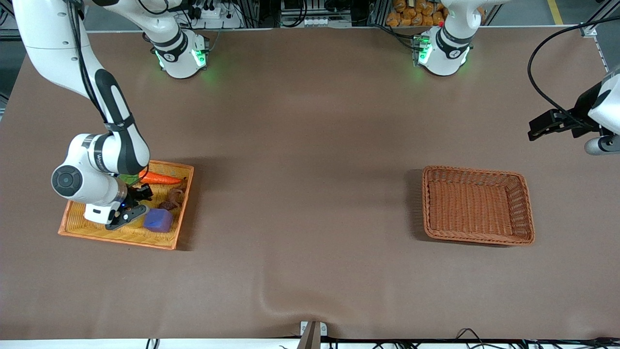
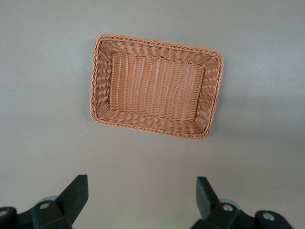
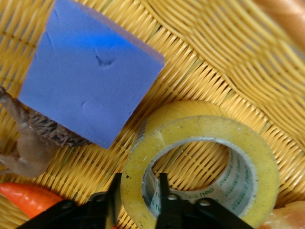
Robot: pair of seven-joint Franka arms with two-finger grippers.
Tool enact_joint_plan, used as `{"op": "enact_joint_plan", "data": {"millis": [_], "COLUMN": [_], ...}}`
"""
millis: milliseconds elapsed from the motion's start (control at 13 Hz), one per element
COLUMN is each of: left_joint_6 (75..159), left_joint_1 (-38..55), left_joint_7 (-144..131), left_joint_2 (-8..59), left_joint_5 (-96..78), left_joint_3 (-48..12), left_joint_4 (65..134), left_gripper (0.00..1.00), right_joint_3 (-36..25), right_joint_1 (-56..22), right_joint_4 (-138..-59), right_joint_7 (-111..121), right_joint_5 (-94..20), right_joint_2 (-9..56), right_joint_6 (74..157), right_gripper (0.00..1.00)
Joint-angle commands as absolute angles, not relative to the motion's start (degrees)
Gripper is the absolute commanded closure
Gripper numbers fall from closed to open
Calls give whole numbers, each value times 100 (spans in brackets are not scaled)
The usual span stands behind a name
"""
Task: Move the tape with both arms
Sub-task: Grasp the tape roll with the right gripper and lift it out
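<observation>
- Near the desk (image 1: 310, 145) edge at the right arm's end: shallow yellow woven tray with an orange rim (image 1: 77, 231); inside it the ring-shaped roll of translucent yellowish tape with a pale grey core (image 3: 205, 157), lying flat just beside a purple foam cube (image 3: 88, 71).
- Right end effector (image 3: 138, 191) is down in the tray, one finger inside the core, one outside the ring, closing on the wall of the tape. Roll appears to rest on the weave, not lifted.
- Left end effector (image 2: 140, 198) hangs in the air by the desk edge at the left arm's end, fingers spread, nothing between them; that arm waits.
- Progress, as judged: early. Pickup grip under way; lift, hand-over between arms and set-down all remain. The empty brown wicker basket (image 1: 477, 204) toward the left arm's end is the likely goal.
- Materials: tape glossy, smooth, rigid ring; tray a tight flat plait; basket coarser, braided rim, raised walls; cube matte, dented, soft-looking.
- Also in the tray: an orange carrot (image 1: 160, 178) and a small brown animal figure (image 3: 28, 143).
</observation>
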State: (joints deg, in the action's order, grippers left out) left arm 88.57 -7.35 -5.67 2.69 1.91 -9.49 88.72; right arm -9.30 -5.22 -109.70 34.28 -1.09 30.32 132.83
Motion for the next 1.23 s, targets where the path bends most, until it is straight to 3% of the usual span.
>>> {"op": "enact_joint_plan", "data": {"millis": [0,154,308,385,538,692,1000,1154], "left_joint_6": [8798,8807,8807,8807,8807,8807,8815,8815], "left_joint_1": [-738,-747,-747,-747,-747,-738,-747,-747], "left_joint_7": [-668,-668,-668,-668,-668,-668,-668,-668], "left_joint_2": [246,246,255,255,264,272,299,299], "left_joint_5": [167,167,167,167,167,167,167,167], "left_joint_3": [-967,-967,-967,-967,-967,-967,-967,-967], "left_joint_4": [8894,8903,8912,8921,8912,8921,8930,8938], "left_gripper": [0,0,0,0,0,0,0,0], "right_joint_3": [-897,-896,-897,-888,-905,-870,-870,-870], "right_joint_1": [-440,-492,-510,-545,-773,-1184,-2607,-3310], "right_joint_4": [-10890,-10872,-10540,-10060,-8586,-7833,-7761,-7612], "right_joint_7": [3586,3595,3795,3797,3701,2906,411,-890], "right_joint_5": [-202,-202,-185,-106,-105,-141,-805,-1151], "right_joint_2": [2971,2866,2402,2252,2267,2285,2337,2591], "right_joint_6": [13113,13017,12300,11730,9809,8941,8999,9559], "right_gripper": [100,100,100,100,100,100,100,100]}}
